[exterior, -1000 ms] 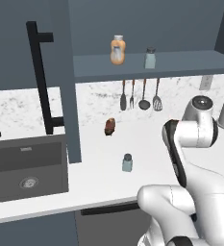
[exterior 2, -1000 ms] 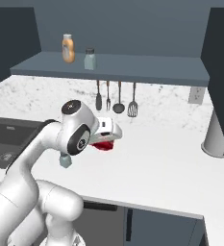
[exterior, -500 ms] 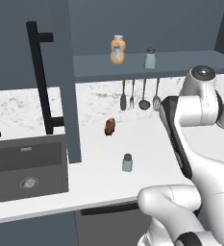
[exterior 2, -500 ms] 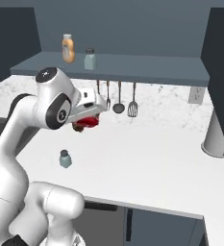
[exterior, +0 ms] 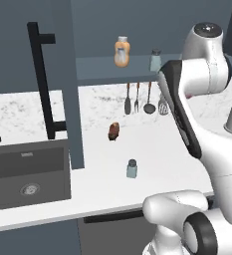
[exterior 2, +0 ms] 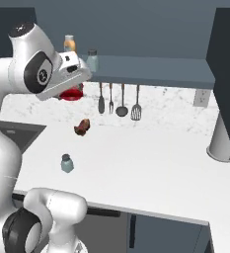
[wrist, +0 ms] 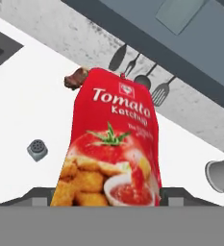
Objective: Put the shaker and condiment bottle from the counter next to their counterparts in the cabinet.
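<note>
My gripper (exterior 2: 73, 89) is shut on the condiment bottle (wrist: 114, 149), a flat red ketchup bottle with yellowish food pictures, seen in the right base view as the red bottle (exterior 2: 71, 94) hanging just below the cabinet shelf (exterior 2: 151, 70). On the shelf stand the counterparts: an orange white-capped bottle (exterior: 121, 52) and a pale shaker (exterior: 155, 60). The other shaker (exterior: 132, 169) stands upright on the white counter (exterior: 152, 144), far below the hand; the hand view shows this shaker (wrist: 37, 150) from above.
A brown lump (exterior: 114, 131) lies on the counter behind the shaker. Utensils (exterior 2: 119, 99) hang under the shelf. The open cabinet door (exterior: 67, 84) with its black bar handle (exterior: 40, 79) stands left of the shelf. A dark sink (exterior: 23, 169) sits at left, a grey cylinder (exterior 2: 221, 138) at right.
The arm has swung upward from counter height to shelf height, carrying the red bottle with it. The shaker and brown lump on the counter have stayed put.
</note>
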